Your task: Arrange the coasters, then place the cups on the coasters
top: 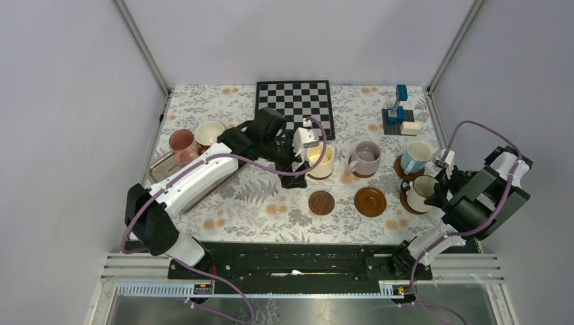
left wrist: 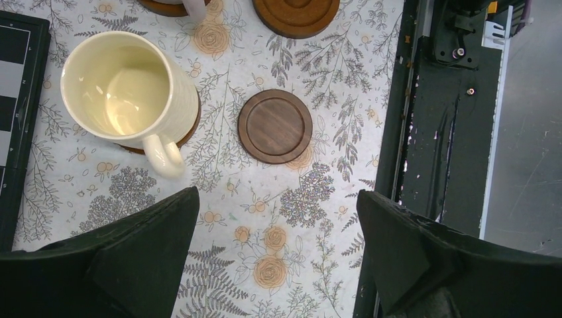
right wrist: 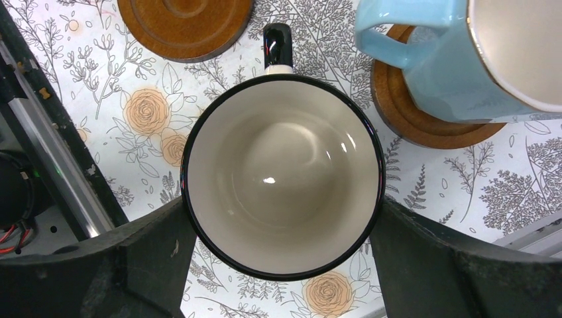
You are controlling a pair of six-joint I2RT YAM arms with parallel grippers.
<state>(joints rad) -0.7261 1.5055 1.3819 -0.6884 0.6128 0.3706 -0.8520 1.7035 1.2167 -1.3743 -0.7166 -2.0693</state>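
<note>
At four o'clock on the table (top: 271,210), the right gripper (right wrist: 281,205) clasps the white mug (right wrist: 281,175) by both sides on its coaster (top: 407,203). The blue mug (right wrist: 464,59) sits at its one o'clock. The left gripper (left wrist: 277,195) hangs spread wide and empty, the cream mug (left wrist: 126,93) at its ten o'clock, a bare dark coaster (left wrist: 275,126) at twelve.

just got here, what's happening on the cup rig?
Four mugs sit on coasters: cream mug, lilac mug, light blue mug and dark-rimmed white mug. The right gripper straddles the white one; whether it grips is unclear. The left gripper hangs open by the cream mug. The small dark coaster and brown coaster are bare; pink mug and dark red mug wait far left.
</note>
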